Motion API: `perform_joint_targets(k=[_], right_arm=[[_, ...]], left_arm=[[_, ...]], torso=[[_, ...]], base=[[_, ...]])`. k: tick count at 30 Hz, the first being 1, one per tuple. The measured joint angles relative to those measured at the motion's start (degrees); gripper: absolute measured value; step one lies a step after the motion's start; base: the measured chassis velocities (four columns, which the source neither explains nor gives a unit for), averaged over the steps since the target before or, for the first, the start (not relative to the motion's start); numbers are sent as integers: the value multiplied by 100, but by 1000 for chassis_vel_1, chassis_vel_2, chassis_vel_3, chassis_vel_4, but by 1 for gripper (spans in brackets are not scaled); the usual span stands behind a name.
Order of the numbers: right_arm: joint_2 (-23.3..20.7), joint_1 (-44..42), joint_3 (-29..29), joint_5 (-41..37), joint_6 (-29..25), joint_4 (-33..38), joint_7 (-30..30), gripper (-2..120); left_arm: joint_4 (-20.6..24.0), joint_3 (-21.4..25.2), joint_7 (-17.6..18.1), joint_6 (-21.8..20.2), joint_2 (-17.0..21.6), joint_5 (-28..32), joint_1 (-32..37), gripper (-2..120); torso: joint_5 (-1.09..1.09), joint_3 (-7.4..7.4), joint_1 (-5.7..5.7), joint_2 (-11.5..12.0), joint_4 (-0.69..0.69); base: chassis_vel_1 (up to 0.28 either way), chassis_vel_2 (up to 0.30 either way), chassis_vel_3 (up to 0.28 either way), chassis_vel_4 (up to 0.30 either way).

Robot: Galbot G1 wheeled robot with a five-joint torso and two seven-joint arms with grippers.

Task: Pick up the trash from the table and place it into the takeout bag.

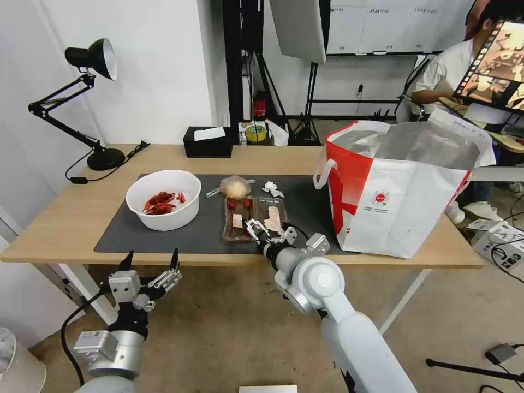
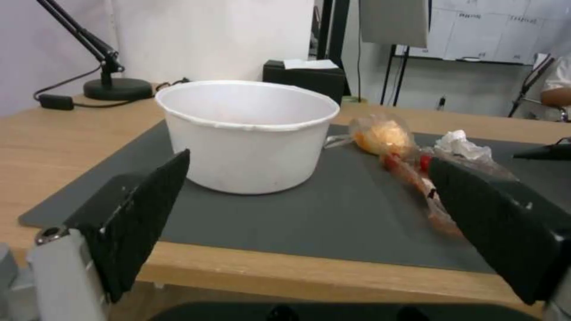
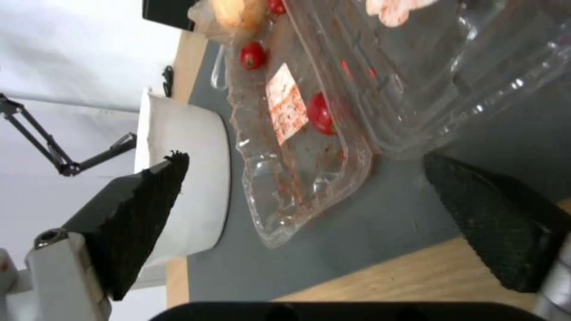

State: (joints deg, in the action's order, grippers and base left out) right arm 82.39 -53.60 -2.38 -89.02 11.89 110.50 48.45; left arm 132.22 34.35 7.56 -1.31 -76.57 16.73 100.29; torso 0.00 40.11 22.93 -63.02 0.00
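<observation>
On the dark mat of the table (image 1: 60,218) stand a white bowl (image 1: 162,199) of red crayfish shells, a clear clamshell tray (image 1: 254,217) with red bits, a clear bag with a yellowish lump (image 1: 234,187) and a crumpled tissue (image 1: 272,189). The takeout bag (image 1: 404,185) stands open at the right. My right gripper (image 1: 270,229) is open at the tray's near edge; the right wrist view has the tray (image 3: 309,133) between its fingers (image 3: 142,209). Just off the table's front edge, my left gripper (image 1: 152,254) hangs open, facing the bowl (image 2: 250,133).
A black desk lamp (image 1: 90,60) stands at the table's back left. A black tissue box (image 1: 207,142) sits at the back edge, and a tape roll (image 1: 255,132) is behind the table. Light stands and a seated person are behind the table, cables and boxes on the floor at right.
</observation>
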Motion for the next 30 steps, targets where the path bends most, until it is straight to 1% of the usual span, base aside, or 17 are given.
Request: perform_joint_targets(k=[14,23,30], right_arm=[[69,48,-19,74,-14,-46,99,100],[84,17,-18,183,-15,-65,-39,100],[58,0,15,335,-13,-65,-260,100]], left_arm=[[0,6,0,13,-13,-9,13,100],[0,6,0,31,-34,-24,37,100],[2,3,-2,49,-51,-37,53,100]], torso=[[0,0,-1,-1,0],[0,-1,-1,-1,0],[0,-1,-1,-1,0]], base=[[0,0,0,0],[0,0,0,0],[0,0,0,0]])
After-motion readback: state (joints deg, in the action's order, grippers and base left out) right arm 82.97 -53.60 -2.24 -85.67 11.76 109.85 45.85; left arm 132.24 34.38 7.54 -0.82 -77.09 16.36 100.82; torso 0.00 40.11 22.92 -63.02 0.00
